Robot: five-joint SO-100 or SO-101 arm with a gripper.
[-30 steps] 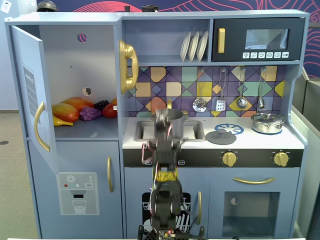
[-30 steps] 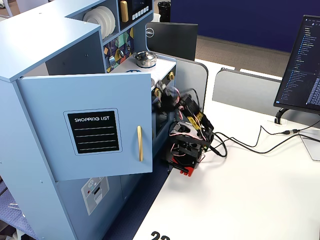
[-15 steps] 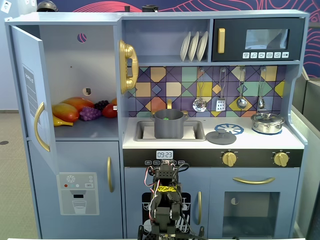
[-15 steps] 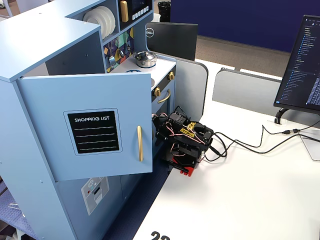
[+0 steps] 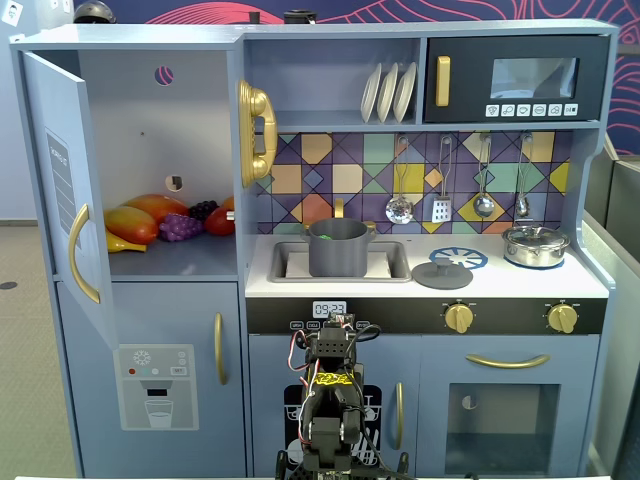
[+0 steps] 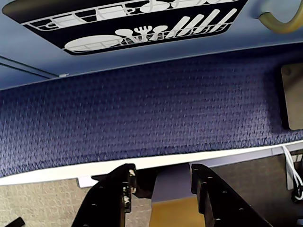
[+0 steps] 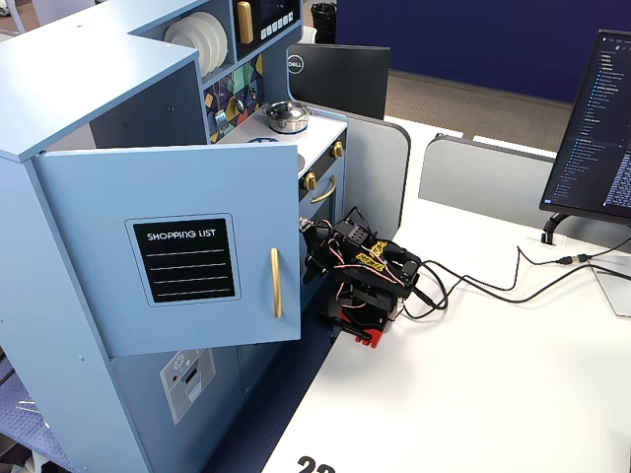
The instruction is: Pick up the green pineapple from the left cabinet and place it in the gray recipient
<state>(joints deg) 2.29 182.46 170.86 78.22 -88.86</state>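
The left cabinet (image 5: 150, 120) stands open, its door (image 5: 52, 170) swung out to the left; the door also shows in the other fixed view (image 7: 177, 246). On its shelf lie an orange-yellow mango (image 5: 135, 222), purple grapes (image 5: 180, 227) and red fruit (image 5: 220, 220). No green pineapple shows there. The gray recipient (image 5: 338, 252) stands in the sink, and a dark green patch (image 5: 338, 230) shows in its mouth; I cannot tell what it is. My arm (image 5: 330, 395) is folded low in front of the kitchen. My gripper (image 6: 163, 172) is open and empty, over the desk edge.
A shiny silver lidded pot (image 5: 535, 245) sits on the right burner, and a gray lid (image 5: 442, 272) lies beside the sink (image 5: 395, 268). Blue carpet (image 6: 142, 113) lies below the desk edge. Cables (image 7: 493, 281) and a monitor (image 7: 596, 128) are on the desk behind the arm.
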